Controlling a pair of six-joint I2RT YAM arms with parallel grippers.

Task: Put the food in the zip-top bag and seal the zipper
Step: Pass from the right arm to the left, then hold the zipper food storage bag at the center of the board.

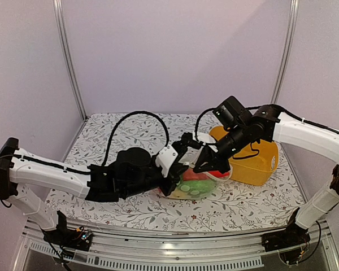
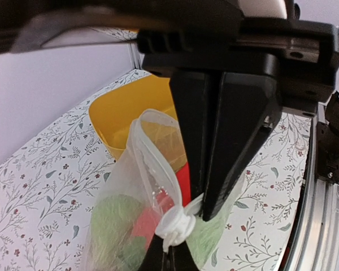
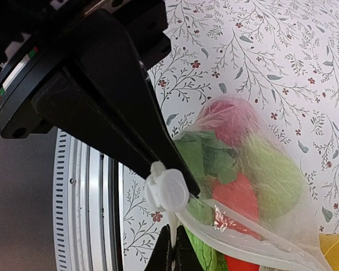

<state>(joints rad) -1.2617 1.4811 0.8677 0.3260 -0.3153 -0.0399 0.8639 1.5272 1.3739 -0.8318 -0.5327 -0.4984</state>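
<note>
The zip-top bag (image 1: 193, 185), food (image 3: 237, 197) inside, lies mid-frame on the bench (image 1: 130, 209). The left pincer (image 2: 203, 212) is clamped on its rim, and the right pincer (image 3: 186, 183) is shut on the rim beside the white slider (image 3: 166, 189). The mouth gapes, so draw the slider steadily along the zipper (image 2: 138, 152) while the left keeps the rim taut.

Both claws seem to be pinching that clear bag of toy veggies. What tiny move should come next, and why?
Probably the right gripper should slide along the zipper, pressing it shut, while the left gripper holds. Both pinch the zip-top bag at one end of its rim, the food is inside, and the left wrist view shows the mouth gaping.
</note>
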